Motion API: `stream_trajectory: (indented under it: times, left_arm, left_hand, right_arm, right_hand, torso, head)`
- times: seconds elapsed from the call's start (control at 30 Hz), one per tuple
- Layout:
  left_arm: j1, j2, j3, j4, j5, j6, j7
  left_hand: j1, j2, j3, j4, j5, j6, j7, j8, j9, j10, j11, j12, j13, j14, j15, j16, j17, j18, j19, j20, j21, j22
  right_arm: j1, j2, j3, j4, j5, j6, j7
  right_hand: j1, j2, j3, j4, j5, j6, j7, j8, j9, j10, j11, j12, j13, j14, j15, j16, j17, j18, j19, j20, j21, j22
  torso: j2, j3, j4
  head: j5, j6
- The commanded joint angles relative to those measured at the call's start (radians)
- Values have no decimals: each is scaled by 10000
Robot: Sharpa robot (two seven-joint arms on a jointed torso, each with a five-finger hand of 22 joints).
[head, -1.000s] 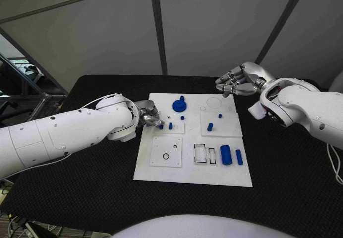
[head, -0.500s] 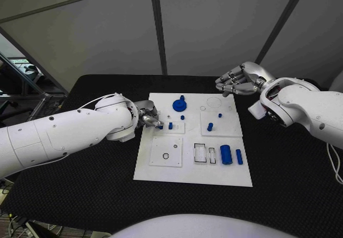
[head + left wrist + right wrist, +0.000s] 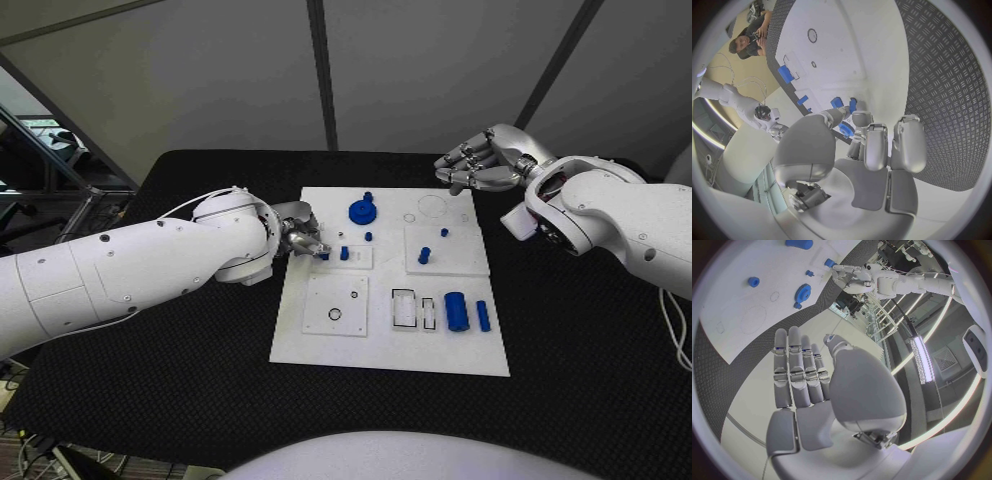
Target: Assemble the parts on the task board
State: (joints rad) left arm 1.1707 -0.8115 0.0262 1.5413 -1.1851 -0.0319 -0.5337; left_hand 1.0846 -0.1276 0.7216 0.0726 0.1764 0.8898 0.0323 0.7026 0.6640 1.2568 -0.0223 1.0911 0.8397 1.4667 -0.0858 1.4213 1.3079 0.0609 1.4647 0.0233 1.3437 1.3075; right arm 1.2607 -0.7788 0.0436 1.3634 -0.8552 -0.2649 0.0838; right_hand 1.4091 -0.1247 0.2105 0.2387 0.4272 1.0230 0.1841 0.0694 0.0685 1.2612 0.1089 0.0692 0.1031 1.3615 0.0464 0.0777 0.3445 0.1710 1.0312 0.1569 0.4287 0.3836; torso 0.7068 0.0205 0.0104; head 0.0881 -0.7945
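Note:
The white task board (image 3: 387, 345) lies in the middle of the black table. My left hand (image 3: 303, 238) is low over the board's left edge, and its thumb and a finger pinch a small blue peg (image 3: 846, 130). One more short blue peg stands in the small plate right beside those fingertips. My right hand (image 3: 483, 165) hovers above the board's back right corner; its fingers (image 3: 798, 365) lie side by side and hold nothing. A blue gear (image 3: 362, 211) sits at the back of the board.
A thick blue cylinder (image 3: 456, 311) and a thin blue rod (image 3: 482, 317) lie at the board's right front, beside white slots (image 3: 405, 308). Blue pegs (image 3: 424, 256) stand in the right plate. Black table (image 3: 173, 380) surrounds the board.

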Motion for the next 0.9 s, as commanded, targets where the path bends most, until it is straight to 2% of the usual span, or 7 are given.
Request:
stream_trajectory:
  times: [0.03,0.2,0.33,0.9]
  left_arm:
    - [-21,27,-21,-20,69,337,-40]
    - [-21,35,-21,-75,94,408,-43]
    - [-21,51,-21,-123,120,429,-44]
    - [-20,115,-18,-268,167,344,-47]
  left_hand:
    - [-440,-244,117,-258,-46,187,-76,24,-45,268,-205,49,20,643,-110,64,1245,-49,236,-85,54,514]
    - [-835,-352,-428,68,-53,313,-100,-24,-127,275,-227,83,46,643,-130,61,1245,-56,250,-109,71,552]
    - [-992,-335,-769,259,-54,372,-97,-58,-176,270,-225,99,53,644,-132,61,1247,-58,256,-116,73,569]
    - [-1171,-225,-1383,614,-49,487,-106,-104,-259,312,-229,179,137,648,-137,66,1254,-76,291,-123,132,655]
  right_arm:
    - [18,8,5,0,-12,59,35]
    - [18,7,5,-6,-12,57,34]
    - [18,9,5,-9,-12,57,36]
    - [17,16,5,-25,-12,59,46]
  right_hand:
    - [-72,-2,-1,63,51,-58,-4,21,15,-50,-2,0,-16,83,19,-62,-8,107,44,6,-55,-14]
    - [-72,-2,-1,63,51,-58,-4,21,15,-50,-2,0,-16,83,19,-62,-8,107,44,6,-55,-14]
    - [-72,-2,-1,63,51,-58,-4,21,15,-50,-2,0,-16,83,19,-62,-8,107,44,6,-55,-14]
    - [-73,-2,-1,63,51,-59,-4,21,15,-50,-1,0,-16,83,19,-62,-8,107,44,6,-55,-14]
  torso:
    - [-4,2,-7]
    - [-2,1,-4]
    - [-2,-1,-9]
    - [1,-3,-10]
  head:
    - [3,-13]
    - [-3,-17]
    - [-5,-11]
    - [-16,-7]
